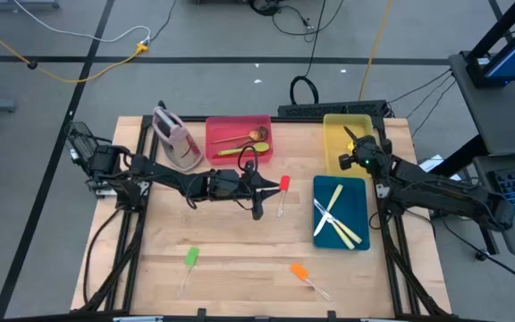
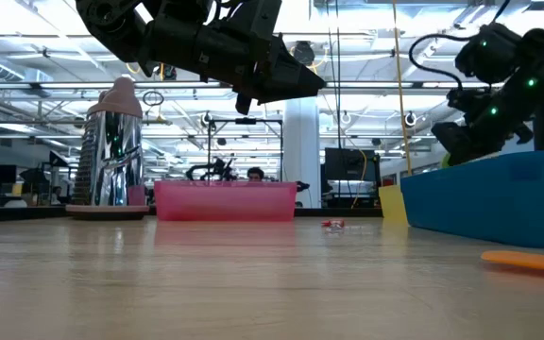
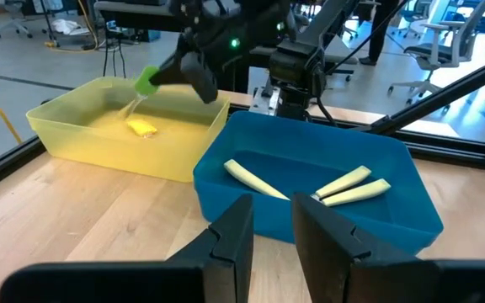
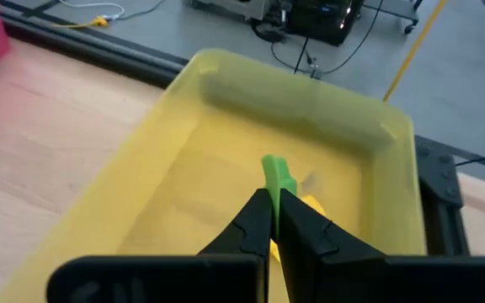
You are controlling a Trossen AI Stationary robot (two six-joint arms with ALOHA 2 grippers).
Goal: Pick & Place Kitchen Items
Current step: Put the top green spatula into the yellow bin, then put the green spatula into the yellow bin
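Right gripper (image 4: 274,220): jaws pressed together on a green-headed spatula (image 4: 278,178), held above the yellow tray (image 4: 141,181). A small yellow piece (image 3: 141,128) lies on that tray's floor, under the held spatula. Seen from above, the right gripper (image 1: 351,148) sits over the yellow tray (image 1: 333,157) at the tabletop's far right.

Left gripper (image 3: 269,227): jaws slightly spread, nothing between them, hanging in the air over the tabletop (image 1: 222,259). From above, the left gripper (image 1: 259,190) is near the middle, just beside a red-headed spatula (image 1: 283,185) lying flat on the wood.

Blue tray (image 1: 359,190): in front of the yellow tray, their walls touching or nearly so. It holds cream-handled knives (image 1: 338,224), crossed and overlapping.

Red tray (image 1: 238,125): at the far edge, centre. Inside, a wooden spoon (image 1: 254,135) and a green spoon (image 1: 240,149).

Pink-and-grey upright container (image 1: 178,141): standing just beside the red tray, on its left.

Loose on the near half of the tabletop: another green-headed spatula (image 1: 190,258) towards the left, an orange-headed spatula (image 1: 299,271) towards the right, well apart from each other and from both grippers.

The left arm reaches across in front of the container and the red tray. A person's head shows beyond the red tray in the low view.
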